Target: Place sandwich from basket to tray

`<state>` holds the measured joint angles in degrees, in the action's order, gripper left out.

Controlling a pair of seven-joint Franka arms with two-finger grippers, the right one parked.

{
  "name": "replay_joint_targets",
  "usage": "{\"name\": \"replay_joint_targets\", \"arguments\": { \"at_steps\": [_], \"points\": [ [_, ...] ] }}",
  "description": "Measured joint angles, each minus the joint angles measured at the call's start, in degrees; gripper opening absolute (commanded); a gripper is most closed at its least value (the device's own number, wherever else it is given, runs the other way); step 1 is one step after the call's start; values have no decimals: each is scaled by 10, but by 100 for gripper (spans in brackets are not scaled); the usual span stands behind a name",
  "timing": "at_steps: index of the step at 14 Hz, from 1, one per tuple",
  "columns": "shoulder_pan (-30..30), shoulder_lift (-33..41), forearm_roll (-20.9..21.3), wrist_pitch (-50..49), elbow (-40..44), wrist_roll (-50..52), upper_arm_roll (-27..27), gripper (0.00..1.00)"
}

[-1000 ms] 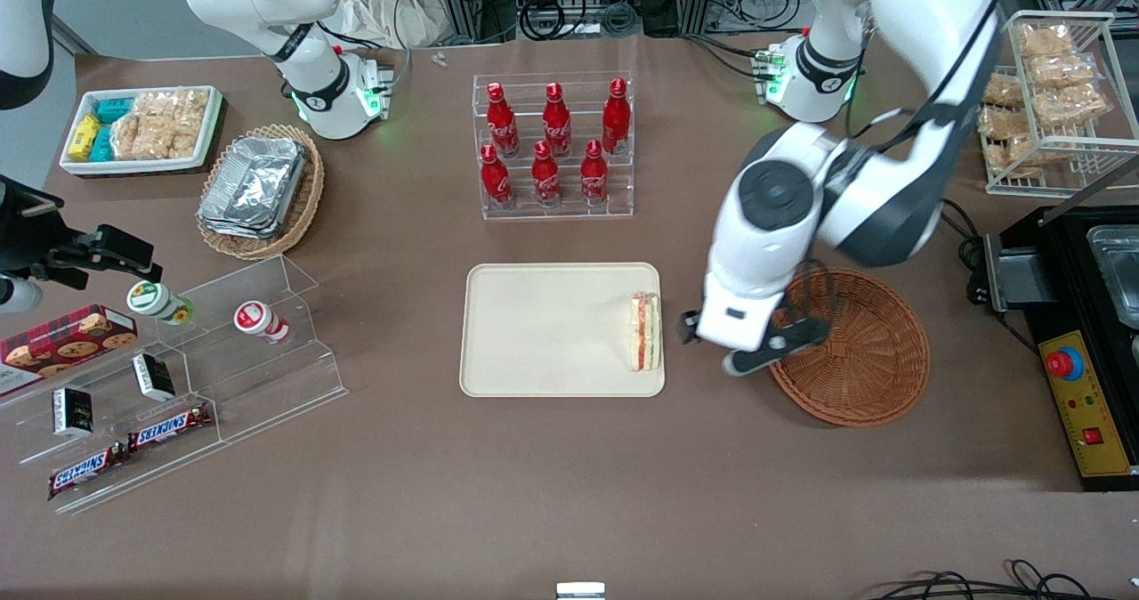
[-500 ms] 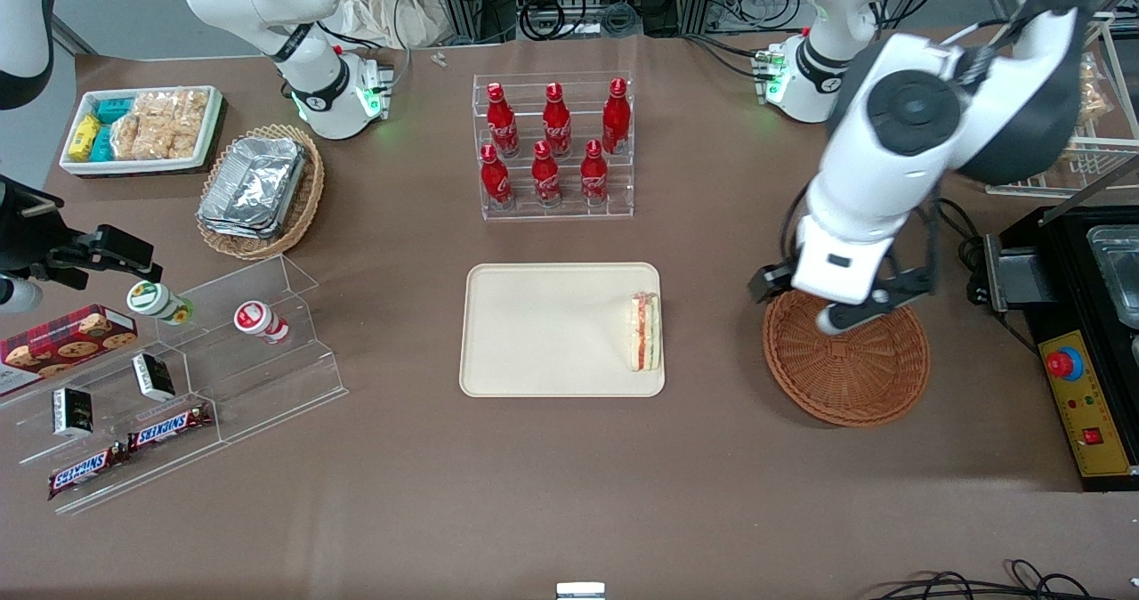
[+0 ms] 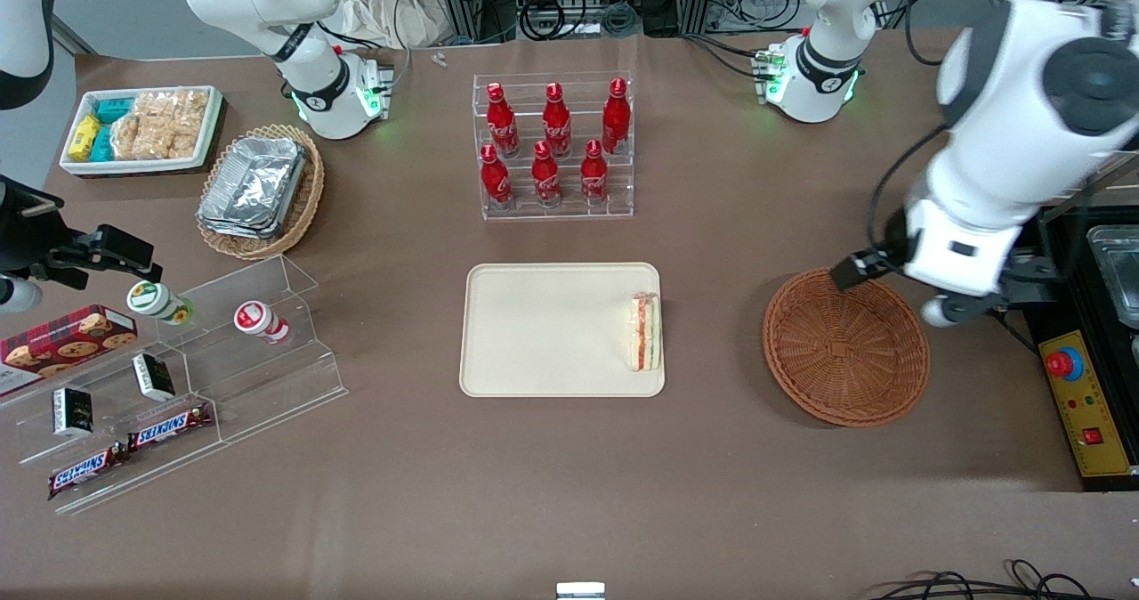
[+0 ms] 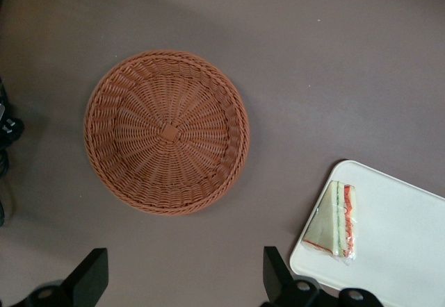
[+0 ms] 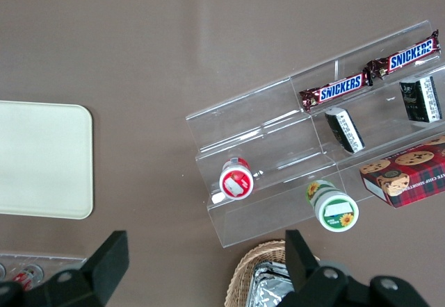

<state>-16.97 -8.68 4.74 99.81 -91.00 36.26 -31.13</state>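
Note:
The sandwich (image 3: 644,331) lies on the cream tray (image 3: 543,328), at the tray's edge nearest the basket. It also shows in the left wrist view (image 4: 334,218) on the tray (image 4: 396,251). The reddish-brown wicker basket (image 3: 845,346) is empty, as the left wrist view (image 4: 167,132) also shows. The left arm's gripper (image 3: 899,293) is open and empty. It hangs high above the basket's rim on the working arm's end, well apart from the sandwich. Its fingers are spread wide over bare table in the wrist view (image 4: 182,279).
A rack of red bottles (image 3: 556,146) stands farther from the camera than the tray. A black machine with a red button (image 3: 1081,351) is beside the basket. A wire rack of snacks (image 3: 1050,93), a tan basket of foil containers (image 3: 258,190) and an acrylic snack stand (image 3: 178,377) are around.
The gripper has moved from between the tray and the basket, across the basket, toward the working arm's end of the table. The sandwich has stayed on the tray.

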Motion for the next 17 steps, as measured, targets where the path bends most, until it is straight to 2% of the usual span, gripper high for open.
{"name": "replay_joint_targets", "arguments": {
  "at_steps": [6,9,10,13,15,17],
  "points": [
    [-52,3,-5,-10,1,-27,0,100],
    [-69,4,-5,-34,-1,-80,4,100],
    [-62,6,-6,-36,-3,-102,19,100],
    [26,23,-32,-39,-8,-193,153,100],
    [36,36,-46,-46,-12,-258,184,100],
    [36,38,-46,-49,-11,-293,188,100]
  ]
}}
